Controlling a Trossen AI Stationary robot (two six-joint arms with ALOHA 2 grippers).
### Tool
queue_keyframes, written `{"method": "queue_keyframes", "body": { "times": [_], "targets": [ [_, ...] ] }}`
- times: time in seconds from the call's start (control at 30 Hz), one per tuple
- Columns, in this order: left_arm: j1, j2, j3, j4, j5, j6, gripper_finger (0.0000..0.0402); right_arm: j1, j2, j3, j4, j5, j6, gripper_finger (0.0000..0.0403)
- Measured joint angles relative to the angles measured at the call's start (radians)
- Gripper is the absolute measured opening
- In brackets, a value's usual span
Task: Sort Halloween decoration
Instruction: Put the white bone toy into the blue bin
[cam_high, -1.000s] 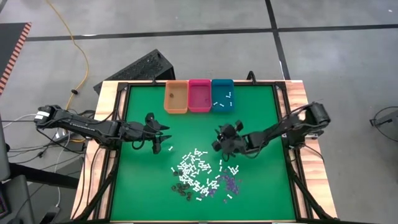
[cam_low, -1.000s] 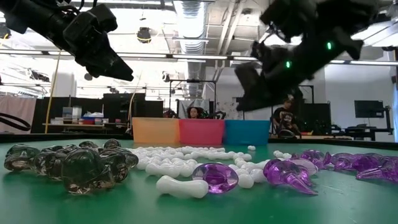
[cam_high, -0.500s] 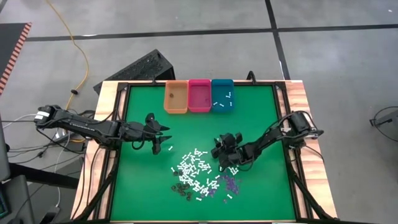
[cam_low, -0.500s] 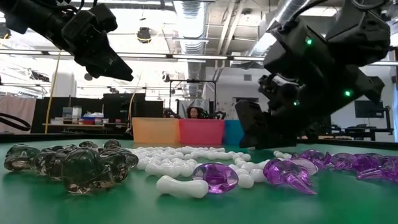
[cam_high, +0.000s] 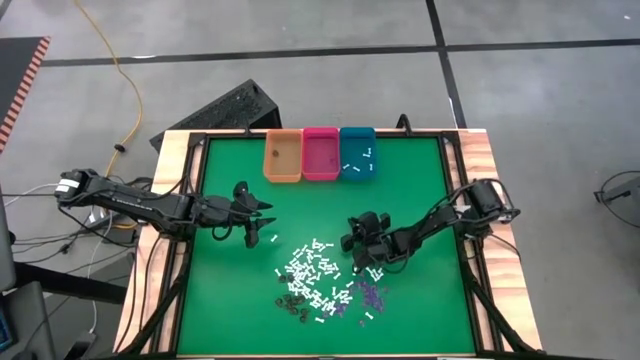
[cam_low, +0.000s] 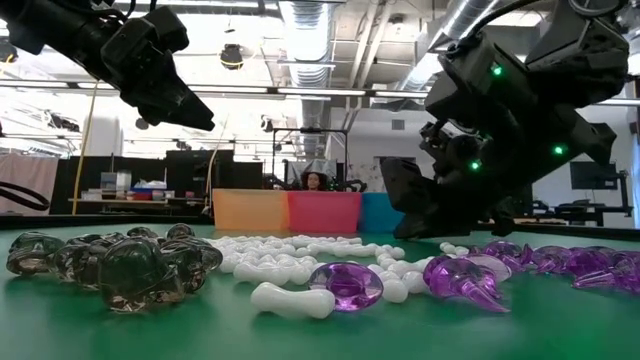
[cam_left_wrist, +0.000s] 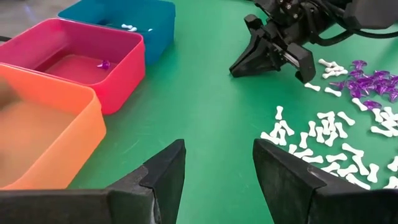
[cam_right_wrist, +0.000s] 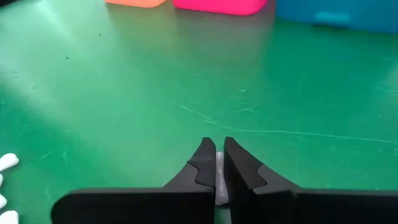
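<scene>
Right gripper (cam_right_wrist: 216, 163) is down at the right edge of the pile (cam_high: 322, 280) mid-table, fingers pinched on a white bone piece (cam_right_wrist: 217, 167). Pick step looks done; next it should lift and carry to the teal bin (cam_high: 357, 152), which already holds white pieces. Left gripper (cam_left_wrist: 217, 163) hovers part open, left of the pile.

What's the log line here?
right gripper: shut on white bone, at pile | left gripper: open, waiting

Bright ceiling lights (cam_low: 300, 25) are glaring overhead in the low view; glare is washing the green mat (cam_right_wrist: 124, 93), with near pieces blurring.
</scene>
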Motion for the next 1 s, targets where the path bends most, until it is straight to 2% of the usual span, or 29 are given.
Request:
{"method": "queue_keyframes", "body": {
  "times": [0.23, 0.7, 0.8, 1.0],
  "targets": [
    [0.0, 0.0, 0.0, -0.002, 0.0, 0.0, 0.0179, -0.021, -0.104, -0.002, -0.03, -0.01, -0.122, 0.0026],
    [0.0, 0.0, 0.0, -0.017, 0.0, 0.0, 0.0179, -0.174, -0.387, -0.003, -0.032, -0.009, -0.566, 0.002],
    [0.0, 0.0, 0.0, -0.016, -0.005, 0.0, 0.0179, -0.177, -0.446, -0.003, 0.034, -0.12, -0.711, 0.0027],
    [0.0, 0.0, 0.0, -0.013, 0.012, 0.002, 0.0179, -0.14, -0.456, -0.002, 0.11, -0.509, -0.808, 0.0076]
  ]
}}
